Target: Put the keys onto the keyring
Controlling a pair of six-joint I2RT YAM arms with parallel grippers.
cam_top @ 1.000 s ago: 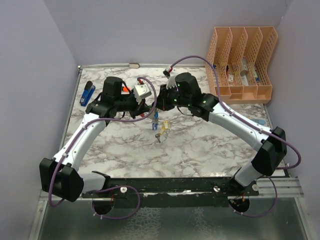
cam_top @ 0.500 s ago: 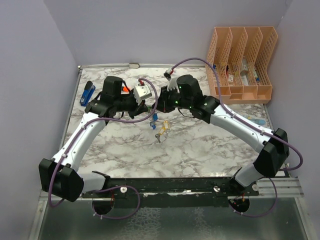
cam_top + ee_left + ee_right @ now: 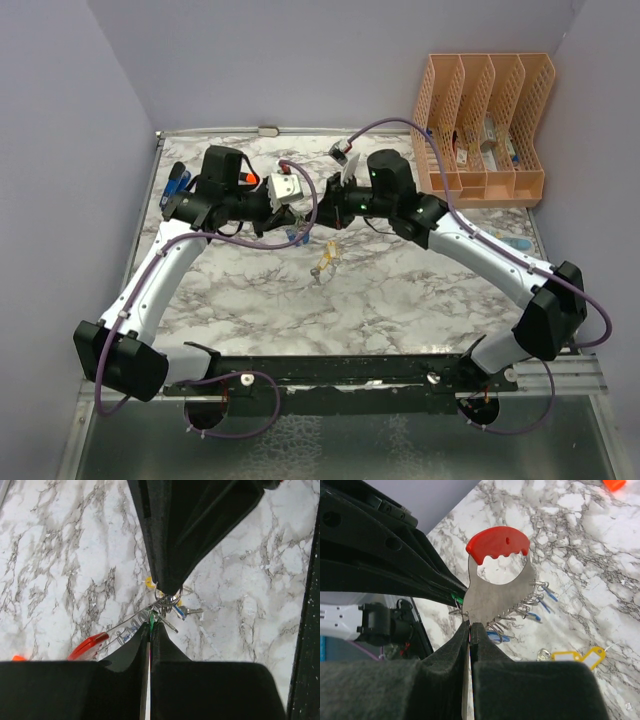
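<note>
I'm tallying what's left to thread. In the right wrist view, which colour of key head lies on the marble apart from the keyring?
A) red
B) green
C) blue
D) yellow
D: the yellow key lies on the table at the lower right, clear of the keyring, which the right pincer holds pinched by its lower edge.

white counter (image 3: 400, 290) veined grey like marble; keyring (image 3: 490, 600) silver with a red end; keys (image 3: 570, 656) capped yellow, blue, green; peach file rack (image 3: 485, 120).
</note>
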